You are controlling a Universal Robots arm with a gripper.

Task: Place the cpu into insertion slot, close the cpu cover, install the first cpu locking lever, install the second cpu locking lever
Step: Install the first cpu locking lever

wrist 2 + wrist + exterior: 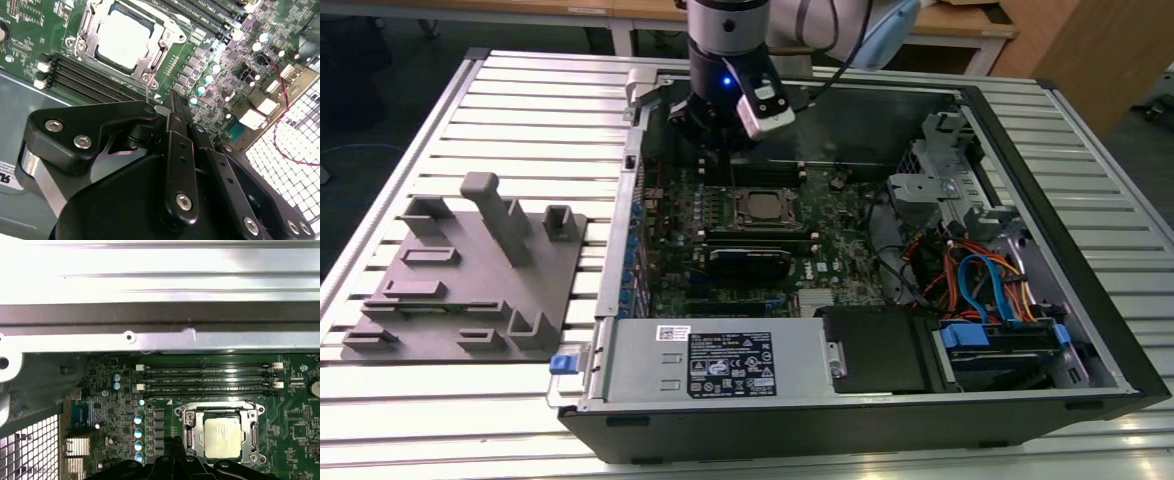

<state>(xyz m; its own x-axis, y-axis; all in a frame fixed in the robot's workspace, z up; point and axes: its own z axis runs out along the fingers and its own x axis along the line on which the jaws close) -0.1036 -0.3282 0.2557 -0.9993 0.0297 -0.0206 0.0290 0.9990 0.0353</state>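
The cpu [757,207] lies flat in the insertion slot [735,220] on the green board inside the open computer case; its silver-grey top [122,37] [223,432] shows in both wrist views. The cpu cover [166,36] [189,432] is down, its silvery frame lying around the chip's edges. My gripper [716,135] hangs above the board just behind the slot, toward the case's back wall, apart from the chip. Its black fingers [172,107] come together at the tips with nothing between them. In the first wrist view the gripper [175,460] sits beside the slot's corner.
Long black memory slots [210,380] run beside the slot. The case's metal wall [160,335] and a rear grille [295,160] are close to the gripper. A power supply [707,360], a drive cage with cables [987,290] and a grey fixture [467,270] on the slatted table flank the board.
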